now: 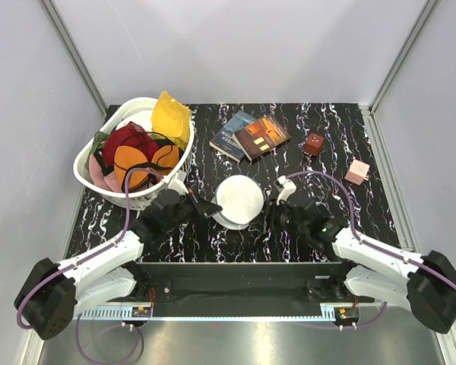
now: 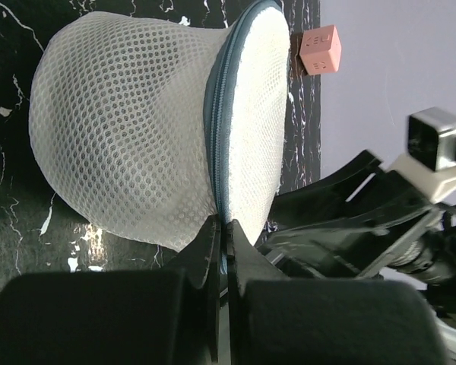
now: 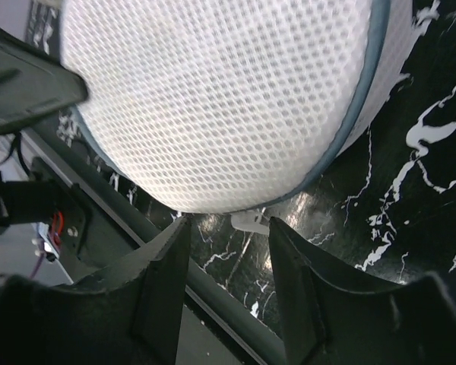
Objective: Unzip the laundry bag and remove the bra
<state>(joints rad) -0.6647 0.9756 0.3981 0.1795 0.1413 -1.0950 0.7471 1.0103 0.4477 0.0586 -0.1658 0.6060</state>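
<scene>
The laundry bag (image 1: 240,200) sits mid-bench by the near edge, zip closed, bra not visible. The left gripper (image 2: 222,232) has its fingers clenched on the zip rim. The right gripper (image 3: 228,226) fingers are spread, a likely pull tab (image 3: 248,221) between them. Close squarely on it, then draw along the seam!

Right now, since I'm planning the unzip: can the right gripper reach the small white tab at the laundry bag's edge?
Probably yes: the right gripper is open, and the white tab under the laundry bag lies in the gap between its fingertips, nothing blocking.
</scene>
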